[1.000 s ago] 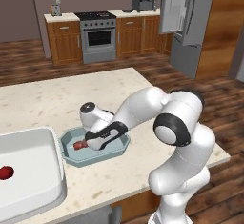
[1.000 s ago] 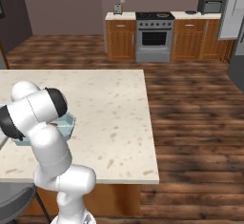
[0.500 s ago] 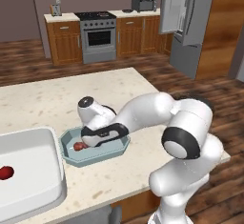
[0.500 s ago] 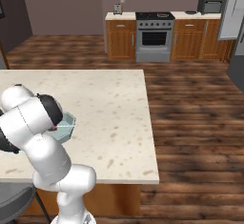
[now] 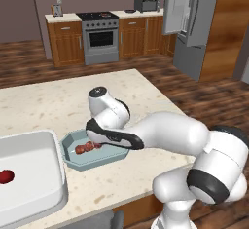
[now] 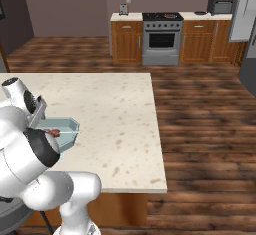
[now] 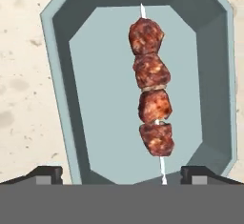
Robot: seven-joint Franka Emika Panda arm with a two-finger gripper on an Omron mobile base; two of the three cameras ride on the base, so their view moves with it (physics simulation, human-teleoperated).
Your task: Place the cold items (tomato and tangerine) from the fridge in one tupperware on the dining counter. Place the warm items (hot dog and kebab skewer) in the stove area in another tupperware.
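i'm looking down through the hand camera into the small shallow pale teal octagonal container [image 7: 86,99], and the kebab skewer [image 7: 151,99], four browned meat chunks on a thin pale stick, lies flat on its floor. the skewer's long axis runs along the container's longer dimension, offset toward one long wall, with one bare stick tip near the far end wall and the other near the near end wall. nothing else is in that container.

my two-finger gripper [image 7: 121,174] hangs just above the near end of the container with its dark finger tips [image 7: 46,174] spread wide apart, one to each side of the skewer, gripping nothing.

from the left base camera, the teal container [image 5: 78,161] sits on the beige speckled stone dining counter [image 5: 44,106], just beside the large white rectangular tray with the thick rim [image 5: 48,174]. the small dark red glossy tomato [image 5: 6,176] rests inside that white tray near the picture's left edge.

the teal container is near the counter's front edge, with a narrow strip of stone between them. behind it and out to the right the counter top is bare and wide. my arm arches over the container from the right.

across the wood floor stand the silver range with the dark oven window [image 5: 100,37] and the tall grey steel fridge [image 5: 190,23], its door open.
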